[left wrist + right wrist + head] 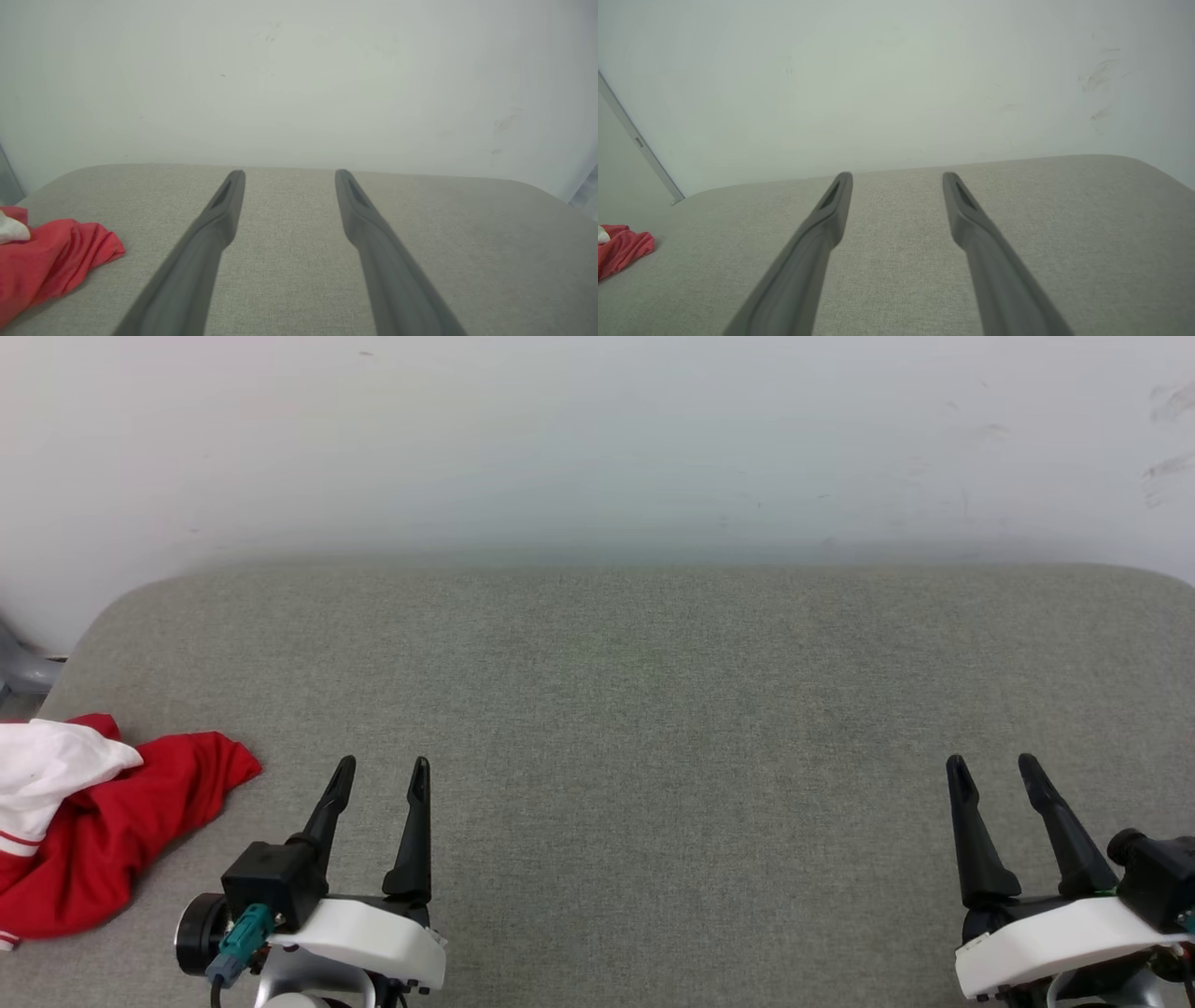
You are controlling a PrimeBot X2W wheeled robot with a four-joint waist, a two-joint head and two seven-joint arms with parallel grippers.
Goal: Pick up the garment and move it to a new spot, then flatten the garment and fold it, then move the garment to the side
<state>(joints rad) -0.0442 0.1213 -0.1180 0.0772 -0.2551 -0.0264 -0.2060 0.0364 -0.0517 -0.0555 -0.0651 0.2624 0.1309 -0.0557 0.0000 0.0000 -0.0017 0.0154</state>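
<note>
Holding nothing, my left pincer (pixel 384 763) and right pincer (pixel 991 761) both stand wide over the grey fabric worktop (pixel 653 709). The red-and-white shirt (pixel 112 840) lies crumpled at its left edge, near my left pincer but apart from it.

The garment (pixel 112 840) is lying at the left end of the padded surface (pixel 653 691), left of my left gripper (pixel 383 775) and apart from it. My right gripper (pixel 994 770) is sitting well to the right; a wall (pixel 597 448) is standing behind.
</note>
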